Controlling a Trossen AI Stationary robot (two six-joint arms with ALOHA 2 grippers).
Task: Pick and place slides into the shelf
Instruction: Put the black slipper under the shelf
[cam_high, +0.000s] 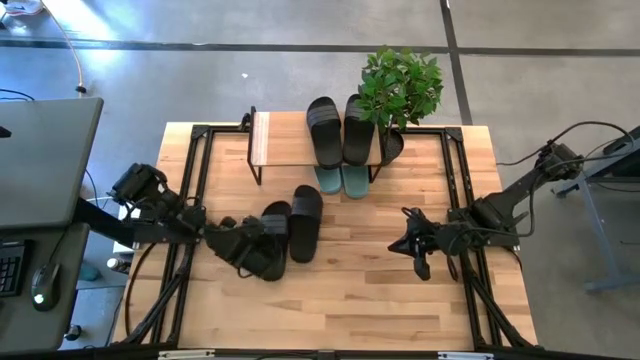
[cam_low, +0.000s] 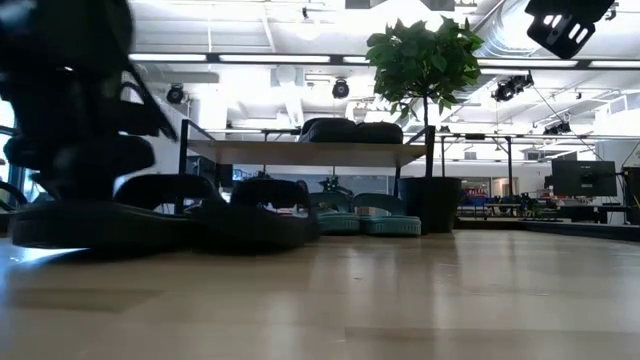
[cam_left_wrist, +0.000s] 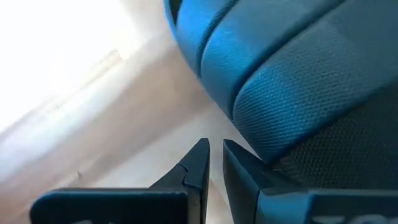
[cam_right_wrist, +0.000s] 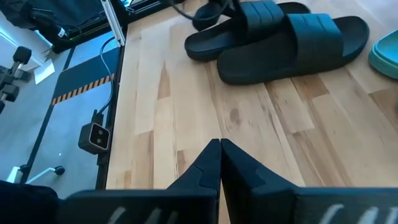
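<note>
Left gripper (cam_high: 262, 248) fingers nearly together at black slide (cam_high: 268, 240); right gripper (cam_high: 412, 246) closed; no readable labels.

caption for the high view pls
Left gripper on a black slide; black pair atop shelf.

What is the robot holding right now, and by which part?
Cannot be told for sure: the left gripper is down at a black slide on the table, but no grip shows. The right gripper holds nothing.
</note>
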